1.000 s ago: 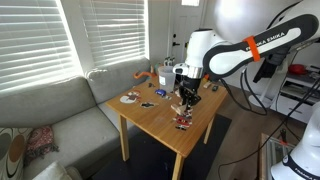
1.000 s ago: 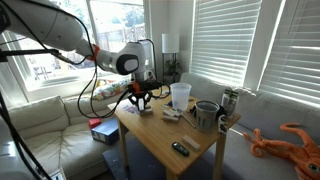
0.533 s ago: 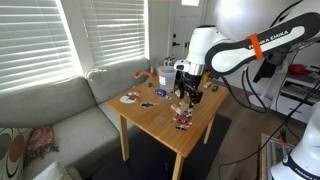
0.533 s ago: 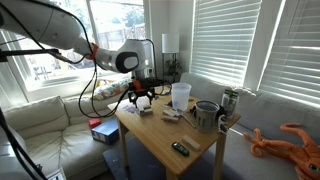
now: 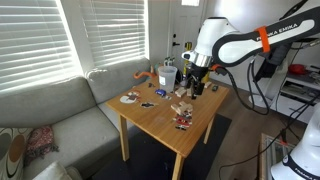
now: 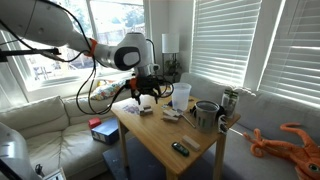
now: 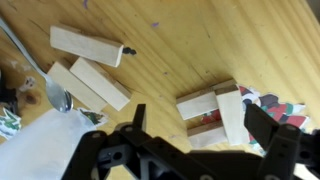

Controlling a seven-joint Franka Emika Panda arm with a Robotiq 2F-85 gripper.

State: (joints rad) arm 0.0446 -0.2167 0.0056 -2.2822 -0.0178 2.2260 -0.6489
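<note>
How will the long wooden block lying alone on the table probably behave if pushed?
The block looks stiff and solid, so it likely keeps its shape. Its flat faces suggest sliding, not rolling, on the smooth table. Lying flat, it seems unlikely to tip.

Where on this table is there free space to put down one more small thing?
Bare wood lies between the paper cutout and the small object near the front corner. It is crowded around the cup and the wooden blocks under the open fingers.
</note>
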